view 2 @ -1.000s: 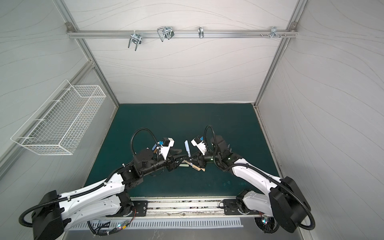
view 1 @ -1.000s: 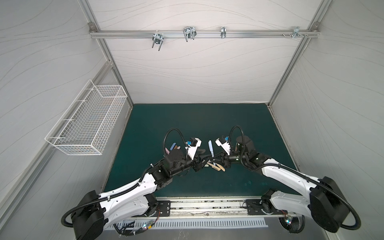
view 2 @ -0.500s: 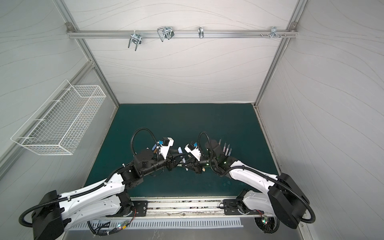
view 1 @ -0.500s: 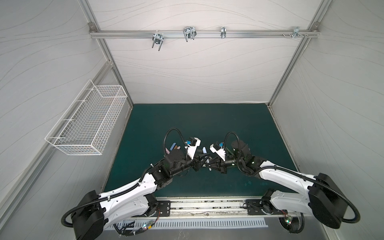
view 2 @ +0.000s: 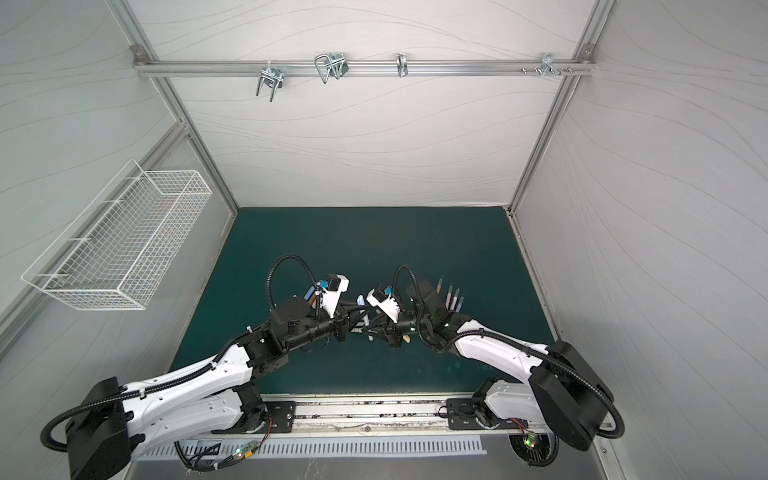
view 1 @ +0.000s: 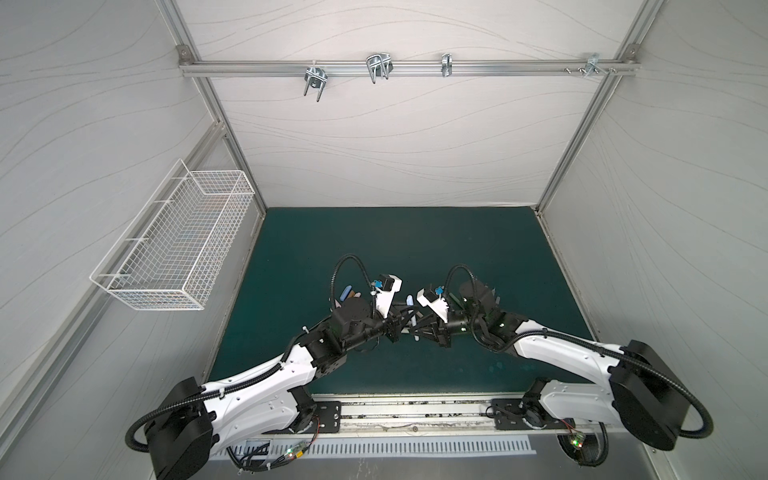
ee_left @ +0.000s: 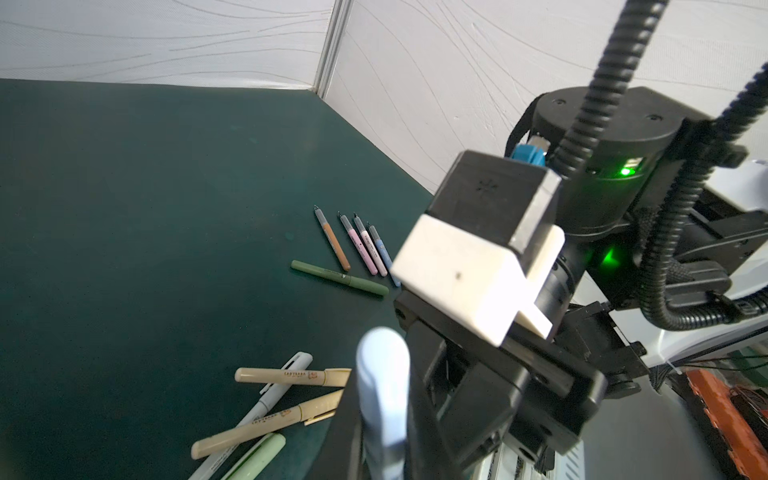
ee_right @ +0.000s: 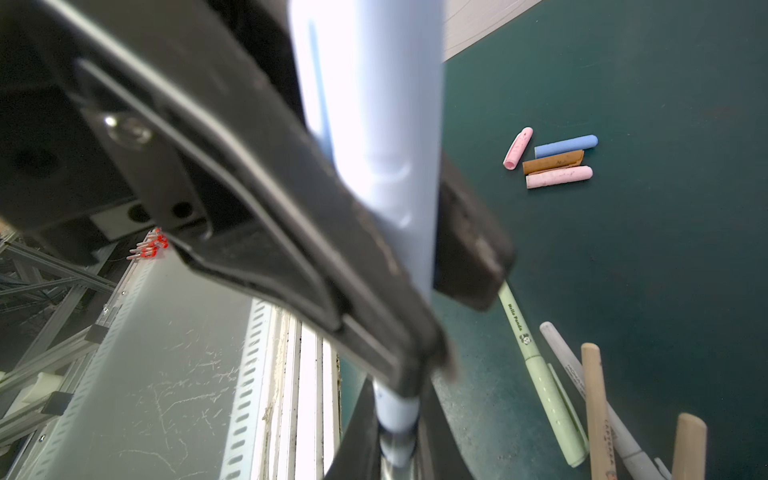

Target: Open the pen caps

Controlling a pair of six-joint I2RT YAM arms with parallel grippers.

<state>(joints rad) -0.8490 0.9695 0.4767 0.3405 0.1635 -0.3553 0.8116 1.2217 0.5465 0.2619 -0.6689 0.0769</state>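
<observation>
A light blue pen hangs above the green mat between both arms. My left gripper is shut on it, and its rounded end pokes out past the fingers. My right gripper is shut on the same pen lower down the barrel. In both top views the two grippers meet tip to tip at the mat's middle. Several loose pen caps lie together: pink, blue, brown. Several uncapped pens lie side by side.
Capped pens lie in a loose pile under the grippers: tan, white, light green. A darker green capped pen lies beside the uncapped row. A wire basket hangs on the left wall. The metal rail runs along the front edge.
My right gripper has carried the light blue pen leftward to the left gripper. The left gripper's jaws have closed onto the pen.
</observation>
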